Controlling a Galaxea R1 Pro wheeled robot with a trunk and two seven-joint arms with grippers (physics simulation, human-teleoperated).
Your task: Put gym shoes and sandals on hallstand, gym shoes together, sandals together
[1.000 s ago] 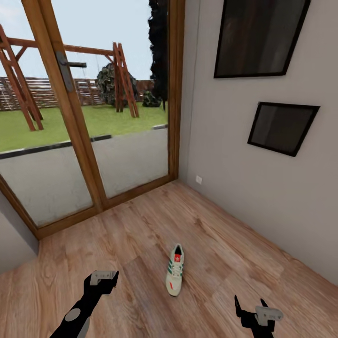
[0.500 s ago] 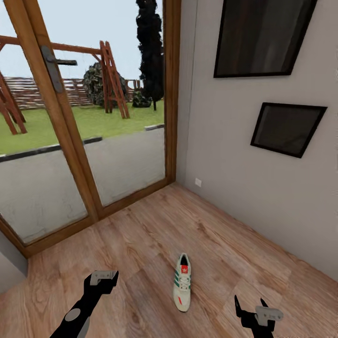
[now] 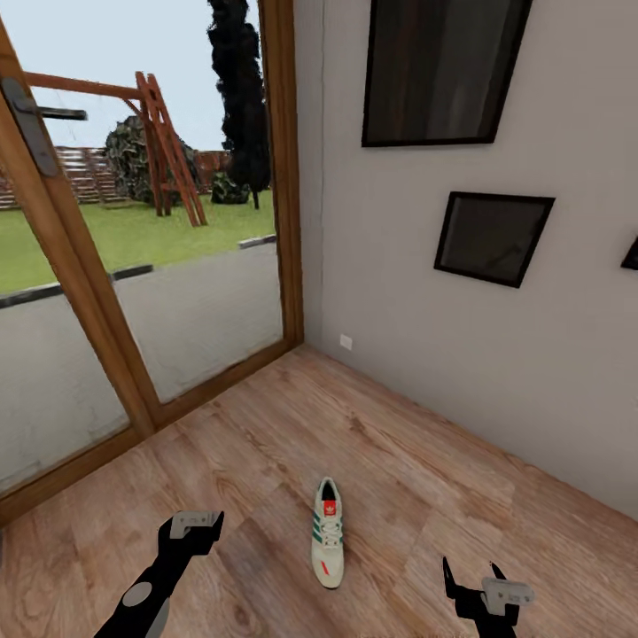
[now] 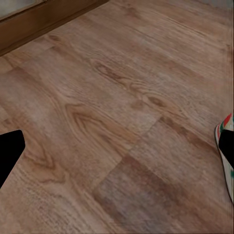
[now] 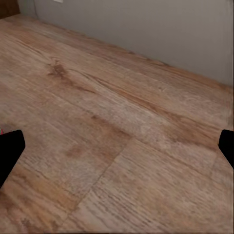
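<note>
One gym shoe (image 3: 328, 533) is seen lying flat on the wood floor (image 3: 425, 478), between the two arms and a little ahead of them, with its long side pointing away from the robot toward the glass door (image 3: 177, 292). The left gripper (image 3: 197, 523) is held nearer to the shoe than the right gripper (image 3: 470, 580). Both sets of jaws are held wide open above the floor, and nothing is gripped by either.

Both arms are glossy black, each gripper (image 3: 197, 525) (image 3: 474, 580) black-fingered with a pale grey block.
</note>
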